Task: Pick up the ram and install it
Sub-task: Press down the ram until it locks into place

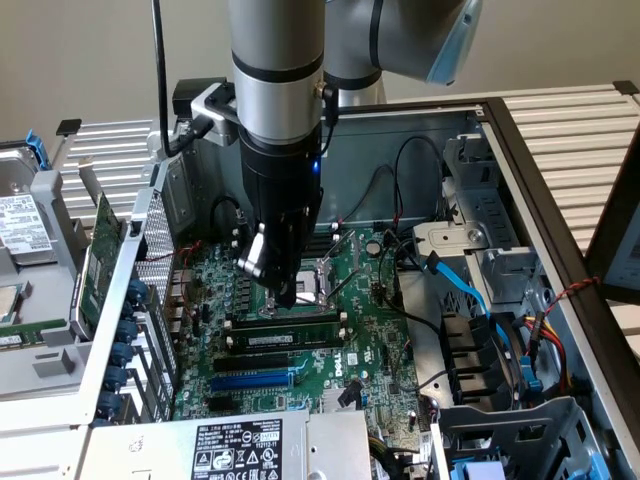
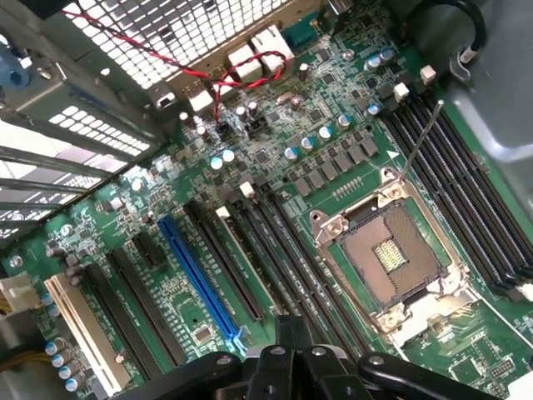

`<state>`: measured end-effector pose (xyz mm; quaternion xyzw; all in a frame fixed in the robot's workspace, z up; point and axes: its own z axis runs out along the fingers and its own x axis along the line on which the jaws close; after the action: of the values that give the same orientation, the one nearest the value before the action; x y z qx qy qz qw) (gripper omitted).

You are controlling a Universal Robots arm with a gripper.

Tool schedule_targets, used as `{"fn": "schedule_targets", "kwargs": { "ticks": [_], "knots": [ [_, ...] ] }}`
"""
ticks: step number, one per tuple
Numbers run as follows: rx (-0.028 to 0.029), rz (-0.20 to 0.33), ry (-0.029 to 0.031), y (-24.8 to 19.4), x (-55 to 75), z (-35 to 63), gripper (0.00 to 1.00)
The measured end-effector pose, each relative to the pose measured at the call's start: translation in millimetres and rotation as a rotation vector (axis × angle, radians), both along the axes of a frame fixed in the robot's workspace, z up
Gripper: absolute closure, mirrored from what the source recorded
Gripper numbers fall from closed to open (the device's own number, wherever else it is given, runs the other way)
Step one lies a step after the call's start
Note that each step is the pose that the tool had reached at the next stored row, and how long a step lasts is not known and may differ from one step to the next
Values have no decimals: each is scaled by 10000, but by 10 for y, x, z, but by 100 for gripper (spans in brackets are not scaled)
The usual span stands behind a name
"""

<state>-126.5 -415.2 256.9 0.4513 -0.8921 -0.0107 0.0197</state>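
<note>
The arm's black claw (image 1: 283, 292) stands low over the green motherboard (image 1: 380, 340) of an open grey metal computer case (image 1: 560, 200), its fingers pressed together with nothing visibly held between them. Its tip is just above the row of long black slots beside the silver square processor socket (image 1: 325, 278).

The ram, a long narrow green circuit-board stick with black chips and a white label (image 1: 292, 338), lies lengthwise in one of those slots just in front of the claw, apparently already seated or close to it; whether the end latches have caught cannot be told. In the wrist view the claw's black fingers (image 2: 287, 367) hang over the dark slots next to the empty processor socket (image 2: 391, 257) and a long blue expansion slot (image 2: 200, 283).

Such a stick is likely light, thin and stiff, but fragile: it seems best held by its long edges or pushed on its top edge, never on the chips.

The case lies on its side on a slatted light table (image 1: 580, 120). Blue cables (image 1: 470, 290), red and black wires and a perforated metal panel (image 1: 155, 250) crowd the board, leaving little room around the claw.
</note>
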Motion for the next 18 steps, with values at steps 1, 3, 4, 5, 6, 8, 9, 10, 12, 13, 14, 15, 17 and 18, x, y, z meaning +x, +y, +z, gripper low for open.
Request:
{"fn": "schedule_targets", "kwargs": {
  "ticks": [1, 3, 4, 5, 6, 8, 9, 10, 12, 13, 14, 15, 17, 18],
  "knots": [
    [0, -150, 0, 0, 0, -1, 90],
    [0, -436, 0, 0, 0, -2, 90],
    [1, -572, 0, 0, 0, -3, 90],
    [0, -729, 0, 0, 0, -3, 90],
    [0, -870, 0, 0, 0, -4, 90],
    [0, -1165, 0, 0, 0, -6, 90],
    [1, -1320, 0, 0, 0, -8, 90],
    [0, -1475, 0, 0, 0, -9, 90],
    [1, -1787, -1, 0, 0, -12, 90],
    [1, -1953, 0, 0, 0, -14, 90],
    [0, -2114, 0, 0, 0, -15, 90],
    [0, -2271, 0, 0, 0, -17, 90],
    [0, -2588, 0, 0, 0, -20, 90],
    [0, -2745, 0, 0, 0, -21, 90]
  ]
}}
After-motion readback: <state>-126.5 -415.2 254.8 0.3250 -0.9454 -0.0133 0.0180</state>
